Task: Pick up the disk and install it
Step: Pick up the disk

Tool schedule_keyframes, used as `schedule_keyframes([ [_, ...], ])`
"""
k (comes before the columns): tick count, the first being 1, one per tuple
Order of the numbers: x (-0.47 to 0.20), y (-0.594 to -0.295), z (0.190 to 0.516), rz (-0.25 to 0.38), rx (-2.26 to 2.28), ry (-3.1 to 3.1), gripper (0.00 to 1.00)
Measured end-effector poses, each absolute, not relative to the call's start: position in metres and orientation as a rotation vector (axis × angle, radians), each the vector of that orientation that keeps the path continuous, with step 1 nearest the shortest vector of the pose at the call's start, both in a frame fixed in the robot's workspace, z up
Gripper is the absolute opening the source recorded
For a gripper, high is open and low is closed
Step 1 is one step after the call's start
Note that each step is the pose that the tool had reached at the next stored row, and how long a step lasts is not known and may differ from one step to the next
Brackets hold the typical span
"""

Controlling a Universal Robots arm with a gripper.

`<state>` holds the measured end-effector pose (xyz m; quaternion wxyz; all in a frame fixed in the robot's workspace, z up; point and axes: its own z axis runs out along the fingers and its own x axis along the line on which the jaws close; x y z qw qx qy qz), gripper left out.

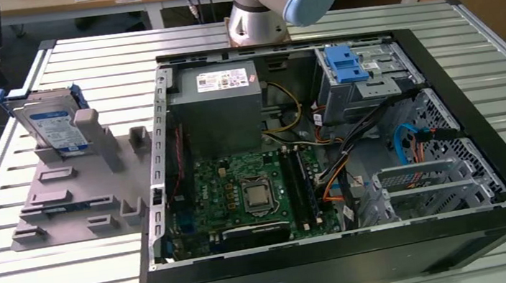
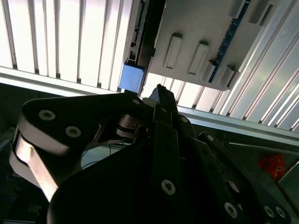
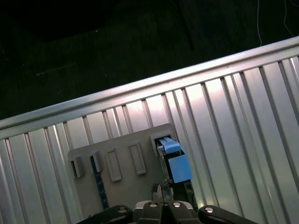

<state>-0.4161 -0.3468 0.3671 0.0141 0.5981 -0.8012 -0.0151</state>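
Disk [image 3: 177,167] ahead of gripper [image 3: 161,190], apart

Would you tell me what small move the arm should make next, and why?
Probably ease the gripper toward the disk: it stands on edge in the grey holder, ungrasped, with the gripper close by in both wrist views.

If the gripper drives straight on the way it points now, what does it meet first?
Probably the blue-framed silver hard drive standing upright in the grey slotted holder, though depth is unclear.
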Motion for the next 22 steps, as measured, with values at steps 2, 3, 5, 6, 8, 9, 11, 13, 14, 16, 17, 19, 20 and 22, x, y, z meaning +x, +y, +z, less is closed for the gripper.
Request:
schedule_keyframes([
  [2,-0.416,-0.346,0.366,-0.046,1.875,-2.487,0.11],
  [3,-0.416,-0.346,0.366,-0.045,1.890,-2.475,0.11],
  [5,-0.416,-0.346,0.365,-0.044,1.925,-2.448,0.11],
  [6,-0.416,-0.345,0.365,-0.043,1.934,-2.441,0.11],
  [8,-0.416,-0.343,0.365,-0.040,1.948,-2.433,0.11],
  [9,-0.416,-0.340,0.364,-0.039,1.952,-2.431,0.11],
  [11,-0.416,-0.334,0.363,-0.035,1.954,-2.429,0.11],
  [13,-0.416,-0.330,0.361,-0.024,1.957,-2.426,0.17],
  [14,-0.416,-0.329,0.360,-0.019,1.960,-2.424,0.23],
  [16,-0.416,-0.329,0.357,-0.016,1.973,-2.415,0.29],
  [17,-0.416,-0.329,0.356,-0.015,1.982,-2.407,0.35],
  [19,-0.416,-0.329,0.354,-0.014,2.006,-2.388,0.41],
  [20,-0.416,-0.329,0.351,-0.013,2.027,-2.370,0.47],
  [22,-0.418,-0.329,0.347,-0.014,2.035,-2.363,0.53],
])
